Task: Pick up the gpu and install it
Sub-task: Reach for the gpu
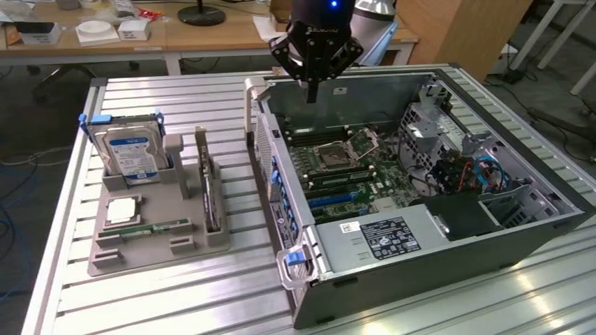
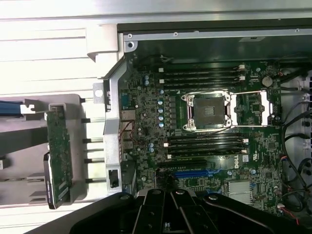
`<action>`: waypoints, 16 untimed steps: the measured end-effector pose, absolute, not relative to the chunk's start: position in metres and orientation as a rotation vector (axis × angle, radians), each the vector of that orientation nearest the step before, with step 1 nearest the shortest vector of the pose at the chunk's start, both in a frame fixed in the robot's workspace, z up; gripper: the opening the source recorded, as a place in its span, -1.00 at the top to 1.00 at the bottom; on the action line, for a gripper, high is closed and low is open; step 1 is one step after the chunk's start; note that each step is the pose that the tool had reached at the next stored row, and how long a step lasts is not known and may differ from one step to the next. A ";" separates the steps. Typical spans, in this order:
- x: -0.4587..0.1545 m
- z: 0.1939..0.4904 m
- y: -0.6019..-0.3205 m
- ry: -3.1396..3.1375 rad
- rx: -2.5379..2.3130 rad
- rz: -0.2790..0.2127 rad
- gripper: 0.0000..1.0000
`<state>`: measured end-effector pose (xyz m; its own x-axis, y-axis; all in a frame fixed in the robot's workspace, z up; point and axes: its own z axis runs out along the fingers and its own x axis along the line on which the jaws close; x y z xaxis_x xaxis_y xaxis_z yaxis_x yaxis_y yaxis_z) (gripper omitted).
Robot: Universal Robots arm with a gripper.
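Clenched empty tool (image 1: 312, 94) hovers over case (image 1: 447, 265); gpu (image 1: 209, 195) stands in tray (image 1: 158, 206) beside hard drive (image 1: 132, 157).

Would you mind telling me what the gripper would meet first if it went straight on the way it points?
Most likely the motherboard inside the open computer case; the gripper hangs above it, pointing down. Depth is unclear, so the exact spot is uncertain.

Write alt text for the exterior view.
The gripper, shut and empty, hangs above the far edge of an open computer case. On the exterior view's left, the gpu stands on edge in a gray holder beside a hard drive.
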<state>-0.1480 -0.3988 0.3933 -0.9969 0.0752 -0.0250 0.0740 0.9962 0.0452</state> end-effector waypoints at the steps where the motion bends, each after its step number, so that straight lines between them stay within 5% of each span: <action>1: -0.149 0.393 -0.399 3.112 0.116 0.069 0.80; 16: -0.154 0.393 -0.399 3.112 0.116 0.069 0.80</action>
<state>-0.1544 -0.3988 0.3933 -0.9969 0.0753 -0.0249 0.0741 0.9962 0.0452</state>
